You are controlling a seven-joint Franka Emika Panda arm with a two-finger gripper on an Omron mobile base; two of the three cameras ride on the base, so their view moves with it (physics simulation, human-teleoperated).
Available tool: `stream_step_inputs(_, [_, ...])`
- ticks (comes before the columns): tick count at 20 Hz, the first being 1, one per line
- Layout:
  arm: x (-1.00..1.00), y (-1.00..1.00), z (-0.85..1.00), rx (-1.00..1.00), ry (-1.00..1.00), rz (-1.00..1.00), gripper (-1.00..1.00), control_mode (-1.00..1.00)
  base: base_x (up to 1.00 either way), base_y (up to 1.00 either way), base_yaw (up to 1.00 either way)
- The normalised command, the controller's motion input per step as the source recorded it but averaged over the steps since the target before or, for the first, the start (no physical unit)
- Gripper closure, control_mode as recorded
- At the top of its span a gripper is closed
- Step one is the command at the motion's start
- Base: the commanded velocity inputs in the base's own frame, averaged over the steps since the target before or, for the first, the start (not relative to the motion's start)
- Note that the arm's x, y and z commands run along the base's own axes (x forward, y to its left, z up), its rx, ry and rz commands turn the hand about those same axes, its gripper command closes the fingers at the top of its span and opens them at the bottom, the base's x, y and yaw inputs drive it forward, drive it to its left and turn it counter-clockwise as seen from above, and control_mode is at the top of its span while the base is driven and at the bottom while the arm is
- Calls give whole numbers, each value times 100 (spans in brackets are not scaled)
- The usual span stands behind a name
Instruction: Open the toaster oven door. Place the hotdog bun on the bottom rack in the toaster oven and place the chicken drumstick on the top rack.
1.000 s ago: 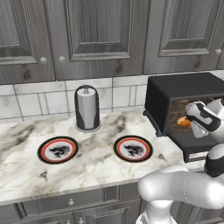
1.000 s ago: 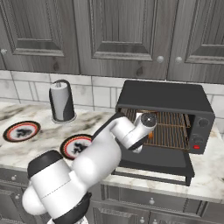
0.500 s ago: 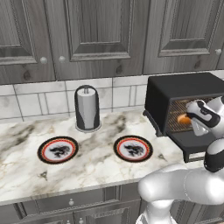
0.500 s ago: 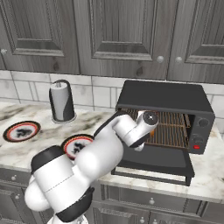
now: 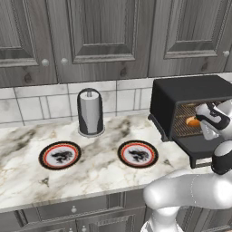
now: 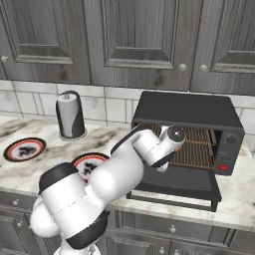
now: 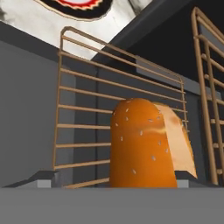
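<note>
Up close in the hand cam, the smooth orange-tan hotdog bun w/ sesame specks sits on a thin copper-coloured wire rack inside the boxy matte black toaster oven. We'd guess that's the bottom rack, but can't be sure from this rolled angle. Gripper is at the oven mouth; its tips show at the bottom edge of the hand cam, apart on either side of the bun.

Tips for this step imo: we want the bun fully resting on the wires, then pull the hand straight back out, low and level, so it doesn't clip the second wire grid or drag the bun off.

The flat black door hangs open, flat in front. That's the main thing to dodge when backing off.

Further out on the marble counter: two red-rimmed plates, then the dark cylindrical paper towel holder by the tiled wall, well apart from the oven.
</note>
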Motion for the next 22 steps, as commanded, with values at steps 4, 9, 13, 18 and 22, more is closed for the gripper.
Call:
stream_step_inputs(4, [14,-3,-8,0,0,0,-100,-100,0,0,0])
stream_step_inputs(9, [8,-1,-4,0,-4,0,-100,-100,0,0,0])
stream_step_inputs(13, [0,-1,19,3,-12,0,-100,-100,0,0,0])
stream_step_inputs(18, [-3,-5,35,6,-20,0,-100,-100,0,0,0])
stream_step_inputs(22, [-54,-40,19,6,-8,2,-100,-100,0,0,0])
